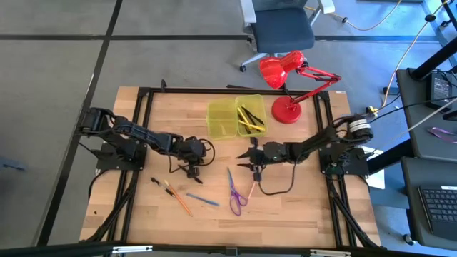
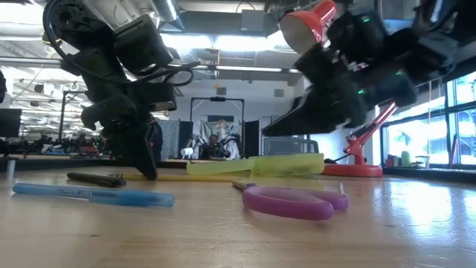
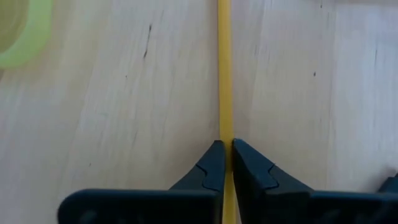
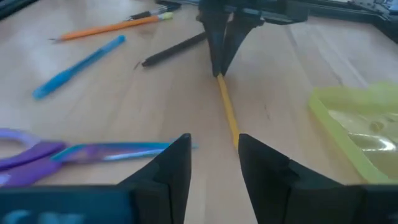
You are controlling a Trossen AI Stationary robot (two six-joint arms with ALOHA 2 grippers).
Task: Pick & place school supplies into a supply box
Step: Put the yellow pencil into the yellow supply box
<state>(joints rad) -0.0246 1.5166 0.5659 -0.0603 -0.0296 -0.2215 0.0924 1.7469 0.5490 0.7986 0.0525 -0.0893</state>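
Observation:
A yellow pencil [image 4: 227, 106] lies on the wooden table between my two grippers. My left gripper [image 3: 225, 152] is shut on the pencil's end toward the table's left; it also shows in the high view [image 1: 191, 170] and the low view [image 2: 146, 173]. My right gripper [image 4: 213, 155] is open and hovers above the table, with its fingers still clear of the pencil's other end [image 4: 236, 138]. The yellow-green supply box [image 1: 235, 116] lies open toward the far edge with a few pens in its right half. Purple scissors [image 1: 235, 193] lie flat nearby. My left gripper pinches the yellow pencil between its two fingertips [image 3: 214, 163], at the pencil's end [image 4: 219, 76] toward the table's left. The fingers come from above, pointing down, and lie across the pencil. The rest of the pencil rests along the table, pointing at my right gripper.
A blue pen [image 1: 203, 200], an orange pencil [image 1: 178, 200], a black pen [image 1: 158, 183] and a pale pink pencil [image 1: 253, 191] lie toward the near edge. A red desk lamp [image 1: 289, 86] stands right of the box. A black cable [image 1: 275, 191] loops under my right arm.

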